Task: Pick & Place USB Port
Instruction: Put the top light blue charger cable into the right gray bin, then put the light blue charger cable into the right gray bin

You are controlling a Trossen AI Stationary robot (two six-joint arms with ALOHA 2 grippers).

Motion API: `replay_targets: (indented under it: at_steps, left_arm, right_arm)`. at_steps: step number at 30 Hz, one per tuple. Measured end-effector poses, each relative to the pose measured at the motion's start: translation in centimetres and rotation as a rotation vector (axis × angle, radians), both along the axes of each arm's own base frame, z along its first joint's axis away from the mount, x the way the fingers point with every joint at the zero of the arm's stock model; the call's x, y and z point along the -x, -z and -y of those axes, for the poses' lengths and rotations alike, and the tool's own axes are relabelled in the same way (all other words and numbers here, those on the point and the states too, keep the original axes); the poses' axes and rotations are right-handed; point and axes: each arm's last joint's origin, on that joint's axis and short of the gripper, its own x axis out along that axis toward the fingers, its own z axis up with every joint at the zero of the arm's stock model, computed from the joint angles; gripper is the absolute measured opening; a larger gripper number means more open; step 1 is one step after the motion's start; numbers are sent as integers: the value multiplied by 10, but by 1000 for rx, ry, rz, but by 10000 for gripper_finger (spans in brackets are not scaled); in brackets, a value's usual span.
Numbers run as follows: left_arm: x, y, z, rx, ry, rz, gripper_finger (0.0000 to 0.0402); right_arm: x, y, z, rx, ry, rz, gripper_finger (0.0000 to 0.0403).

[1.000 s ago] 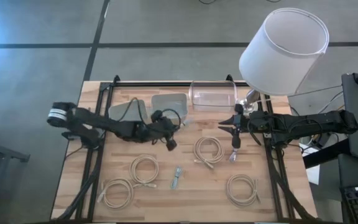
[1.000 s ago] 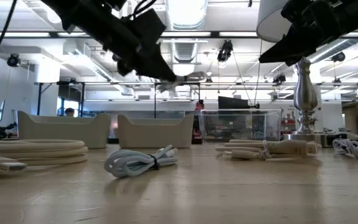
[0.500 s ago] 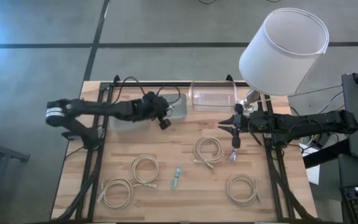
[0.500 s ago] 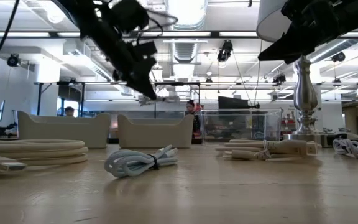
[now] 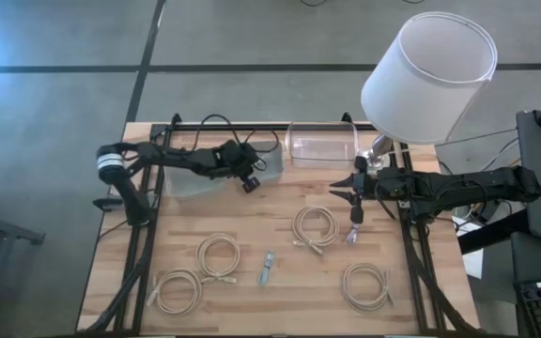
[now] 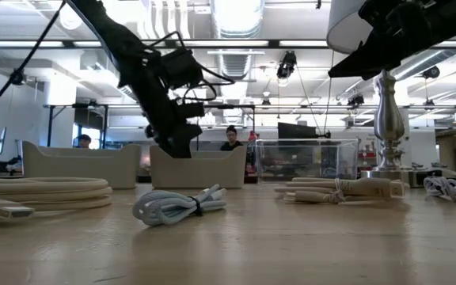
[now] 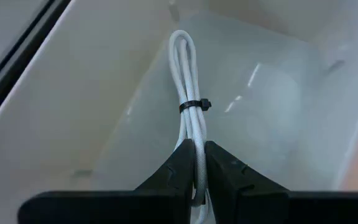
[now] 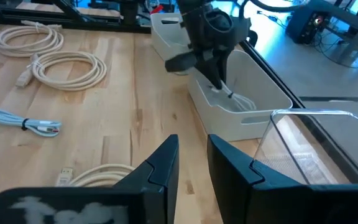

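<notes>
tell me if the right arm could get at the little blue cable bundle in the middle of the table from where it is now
Probably yes. The blue cable bundle lies in the open on the table, nothing on it. The right gripper hovers nearby, with only a beige cable coil between them.

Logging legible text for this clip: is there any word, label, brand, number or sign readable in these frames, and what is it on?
None can be read.
White bundled cable held by the left gripper over the white bin: no print visible.
Right gripper: a pale smudge on its body, too blurred to read.
Coiled cables, lamp shade, clear box: no markings visible.
</notes>
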Motion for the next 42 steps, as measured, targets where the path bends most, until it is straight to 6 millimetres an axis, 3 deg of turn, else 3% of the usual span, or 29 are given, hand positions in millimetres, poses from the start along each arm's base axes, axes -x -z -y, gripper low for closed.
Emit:
replay_targets:
  at_steps: [10, 19, 24, 29, 37, 42]
  left_arm:
    - [-4, -10, -2, -22, -15, 27, 100]
    - [-9, -55, 18, 2, 49, 177, 117]
    - [-8, -85, 50, 83, 206, 302, 117]
    - [-9, -96, 91, 218, 329, 374, 117]
    - [-18, -76, 159, 402, 381, 328, 117]
    - [-24, -56, 186, 501, 345, 280, 117]
  right_arm:
    - [0, 0, 0, -73, 24, 12, 72]
    - [0, 4, -1, -103, 34, 3, 105]
    - [-4, 10, -1, -100, 33, -36, 122]
    - [-10, 18, -1, -98, 35, -83, 131]
    - [-18, 26, -1, -98, 36, -146, 126]
    - [-21, 31, -1, -84, 30, -176, 119]
